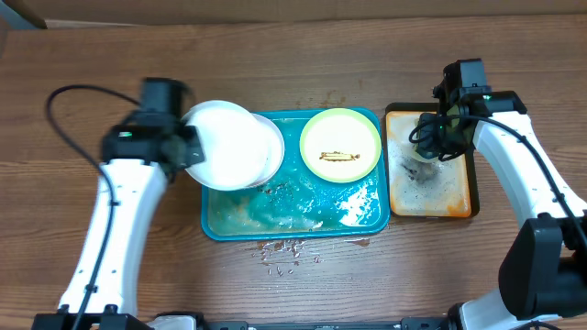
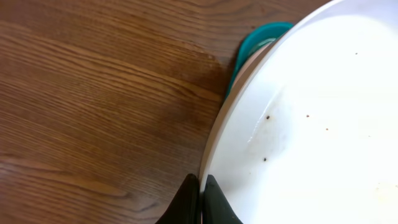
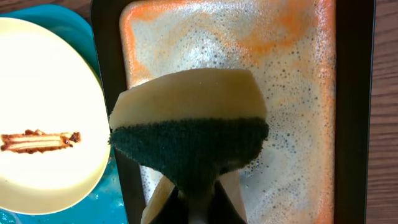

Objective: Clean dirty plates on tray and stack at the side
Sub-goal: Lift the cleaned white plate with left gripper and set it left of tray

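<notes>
The wooden table (image 1: 293, 55) is carrying the tray (image 1: 303, 215). At its nine o'clock edge the left gripper (image 2: 200, 188) is pinching a white plate (image 2: 323, 112) by the rim. This thin, probably wet hold is risking a slip. The right gripper (image 3: 196, 202) is clenching a sponge (image 3: 186, 124).

No text, label or number is readable; small print may be lost overhead

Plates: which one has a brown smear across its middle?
The yellow-green plate on the right half of the tray. A brown streak crosses its centre; the white plate in the left gripper shows only tiny specks.
</notes>
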Controlling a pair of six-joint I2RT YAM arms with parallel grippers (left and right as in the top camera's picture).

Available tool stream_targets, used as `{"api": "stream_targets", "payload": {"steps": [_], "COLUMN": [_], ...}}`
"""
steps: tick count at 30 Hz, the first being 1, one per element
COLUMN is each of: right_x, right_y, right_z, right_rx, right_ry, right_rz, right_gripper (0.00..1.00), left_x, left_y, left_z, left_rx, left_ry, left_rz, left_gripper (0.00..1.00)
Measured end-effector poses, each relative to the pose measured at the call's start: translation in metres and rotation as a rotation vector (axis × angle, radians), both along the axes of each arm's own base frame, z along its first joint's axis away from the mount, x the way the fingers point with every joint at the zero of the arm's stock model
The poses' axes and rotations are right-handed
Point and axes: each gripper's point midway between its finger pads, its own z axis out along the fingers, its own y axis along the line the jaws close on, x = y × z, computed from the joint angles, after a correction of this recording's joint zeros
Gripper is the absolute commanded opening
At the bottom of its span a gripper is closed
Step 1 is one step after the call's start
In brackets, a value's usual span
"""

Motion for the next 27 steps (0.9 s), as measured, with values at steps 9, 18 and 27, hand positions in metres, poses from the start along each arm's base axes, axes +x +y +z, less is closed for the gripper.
{"api": "stream_targets", "payload": {"steps": [9, 18, 27], "right_x": [-0.005, -0.009, -0.012], "right_y": [0.000, 0.002, 0.003], "right_z": [-0.001, -0.002, -0.003], "right_rx": [-0.001, 0.013, 0.016], "right_ry": [0.023, 0.039, 0.050], "right_rz": [0.000, 0.007, 0.008], "right_gripper": [0.04, 0.04, 0.04], "left_x": [-0.010, -0.024, -0.032], "left_y": [0.106, 0.174, 0.180], "left_z": [0.002, -0.040, -0.105], "left_rx": [-0.069, -0.094, -0.157], "left_ry": [-0.068, -0.003, 0.171], "left_rz": [0.293, 0.497, 0.539], "left_gripper": [0.04, 0.04, 0.04]}}
